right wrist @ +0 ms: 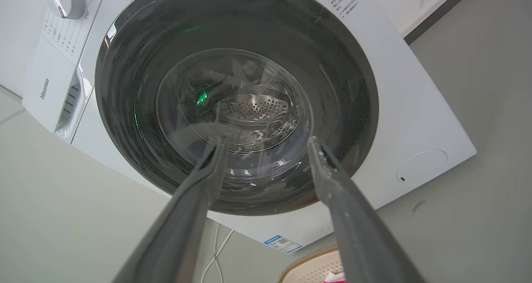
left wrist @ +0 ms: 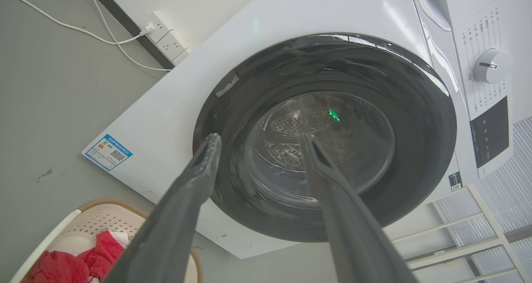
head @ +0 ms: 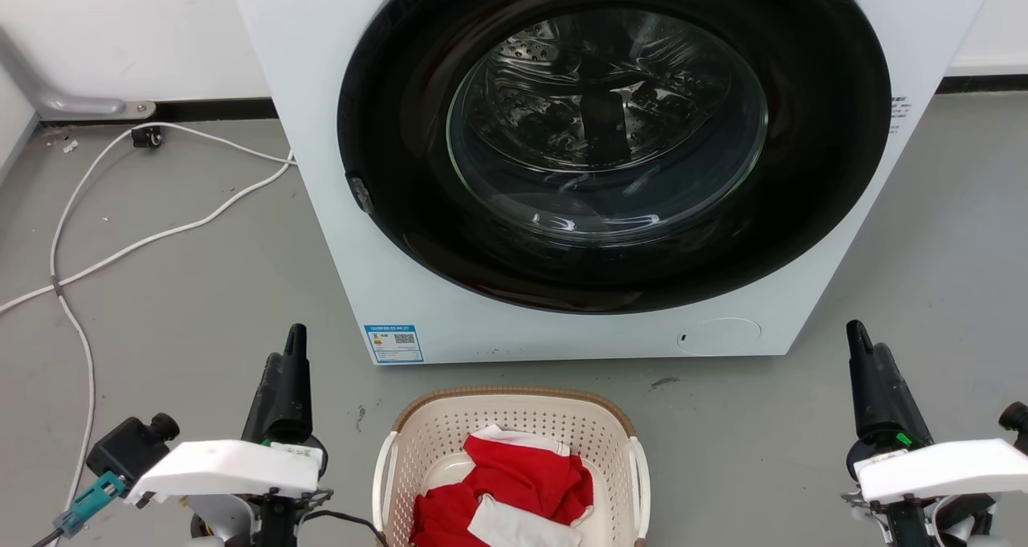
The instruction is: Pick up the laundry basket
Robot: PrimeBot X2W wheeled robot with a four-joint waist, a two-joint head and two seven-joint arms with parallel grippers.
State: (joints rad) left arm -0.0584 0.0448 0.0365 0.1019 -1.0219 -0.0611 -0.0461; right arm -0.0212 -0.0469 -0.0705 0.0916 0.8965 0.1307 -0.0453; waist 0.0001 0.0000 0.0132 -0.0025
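laundry basket (head: 450,438) cropped below, red cloth (head: 526,475) inside

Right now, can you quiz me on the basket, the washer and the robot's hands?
1. True or false: the basket sits before the washer, between the left gripper and the right gripper.
2. What lies in the basket? A. a red and white cloth B. shoes C. nothing
3. Missing word: both grippers are ___ (open or shut).
Key: 1 true; 2 A; 3 open.
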